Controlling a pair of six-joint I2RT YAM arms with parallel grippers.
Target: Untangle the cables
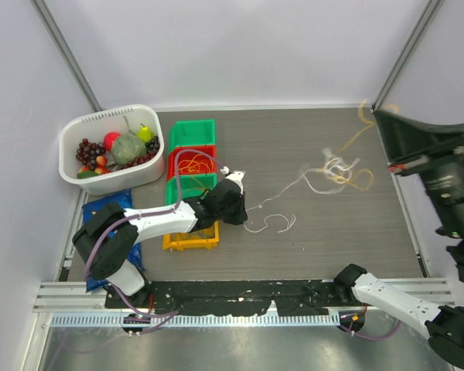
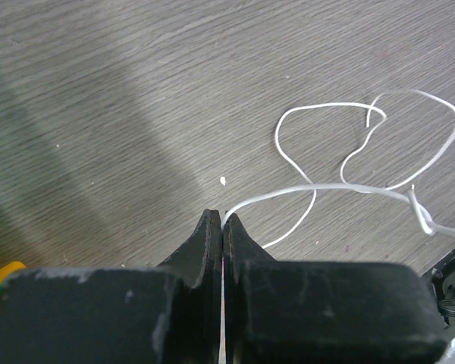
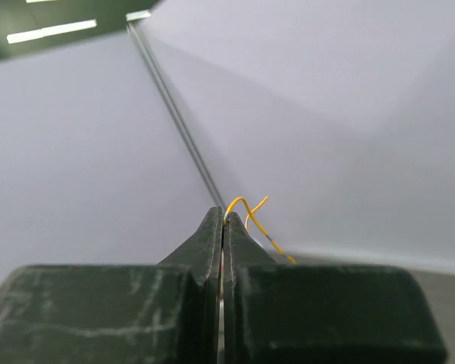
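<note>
White cable (image 2: 341, 186) sits pinched at the tips of our left gripper (image 2: 223, 220) and a yellow cable (image 3: 243, 203) likewise in our right gripper (image 3: 223, 216), both trailing ahead of the jaws; we judge them light, limp, slippery, best regripped nearer the knot (image 1: 336, 171).

This place is a robot lab, more exactly a closed test cell. Plain white walls (image 1: 255, 46) stand around the table (image 1: 332, 232) and meet at bare metal posts (image 1: 66, 54). An aluminium rail (image 1: 62, 296) runs along the near edge, and the left arm (image 1: 158, 222) and the right arm (image 1: 394, 297) are fixed there. On the wood-pattern top stand coloured plastic bins (image 1: 192, 133) and a white basket (image 1: 108, 114) with fruit (image 1: 127, 148). Above one wall, the right wrist view shows long ceiling lights (image 3: 53, 32).
</note>
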